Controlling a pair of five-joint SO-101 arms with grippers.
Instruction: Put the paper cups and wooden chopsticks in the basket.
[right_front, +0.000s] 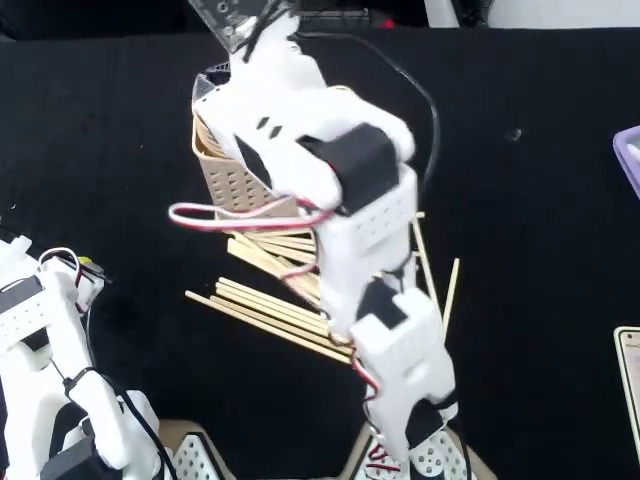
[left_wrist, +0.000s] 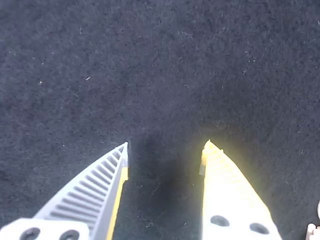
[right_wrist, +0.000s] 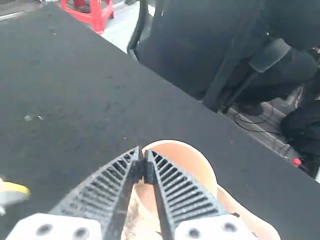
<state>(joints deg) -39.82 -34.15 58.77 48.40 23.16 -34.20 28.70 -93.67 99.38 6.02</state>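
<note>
left gripper (left_wrist: 166, 150): low over the black table (left_wrist: 160, 60), at the near left corner in the high view; jaws spread wide, nothing between them, bare cloth under the gap. right gripper (right_wrist: 144, 152): at the end of the arm stretched across the table's middle towards the far edge; fingers (right_wrist: 107, 185) pinched almost together on the near rim of a cup (right_wrist: 187, 160), with only a thin dark slit left between the tips. cup: pale peach paper, mouth towards the wrist camera, held at the rim, with the table's far edge behind it; a second pale curved shape sits just beyond it, whether cup or basket cannot be told. basket (right_front: 228, 178): tan, perforated wall, on the table under the right arm's upper part, largely hidden by it. chopsticks (right_front: 262, 305): loose fan of pale sticks lying on the table just in front of the basket, partly under the arm; a few strays (right_front: 451, 288) lie on the arm's other side. purple item (right_front: 630, 155): at the table's right edge, well apart from the rest.
</note>
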